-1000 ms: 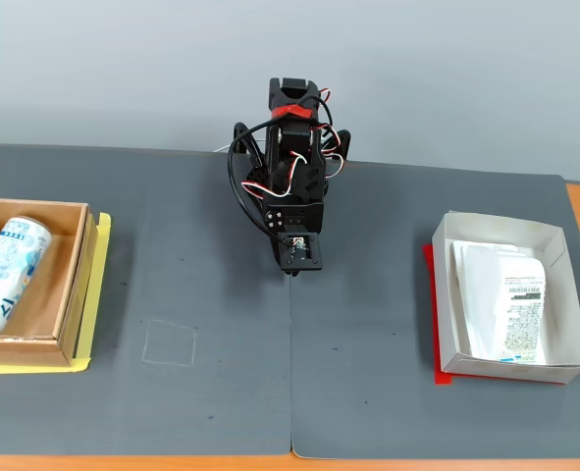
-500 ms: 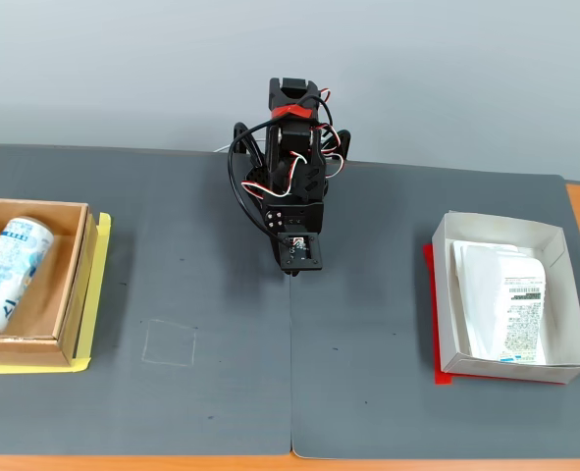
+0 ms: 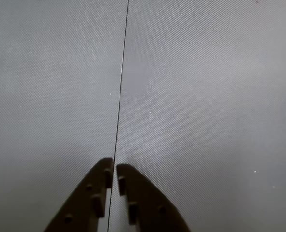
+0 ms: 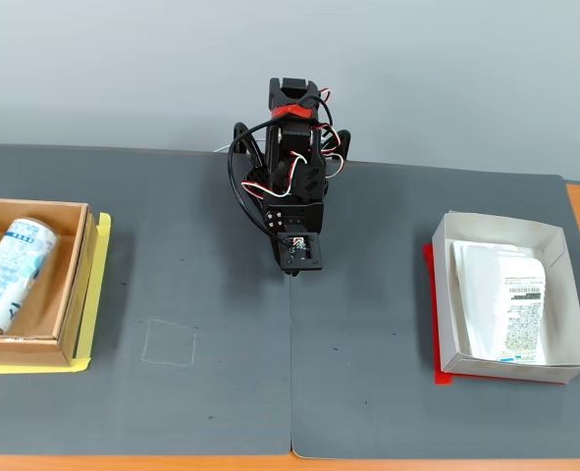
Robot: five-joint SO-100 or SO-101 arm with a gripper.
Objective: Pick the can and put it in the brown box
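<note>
Looks done from my end: the can (image 4: 8, 274) lies on its side inside the brown box (image 4: 75, 294) at the fixed view's left. Gripper (image 3: 113, 175) is pressed together, empty, over the table (image 4: 368, 324). I'd just park it. Count: one can, one brown box, one white box (image 4: 486, 228).

Can (image 4: 9, 272): slim, white and light blue with blue print, lying on its side inside the brown box (image 4: 77, 285), long axis tilted, silver end toward the near wall. Box: shallow, square, thick-walled plain cardboard, open top, at the left edge of the fixed view.
</note>
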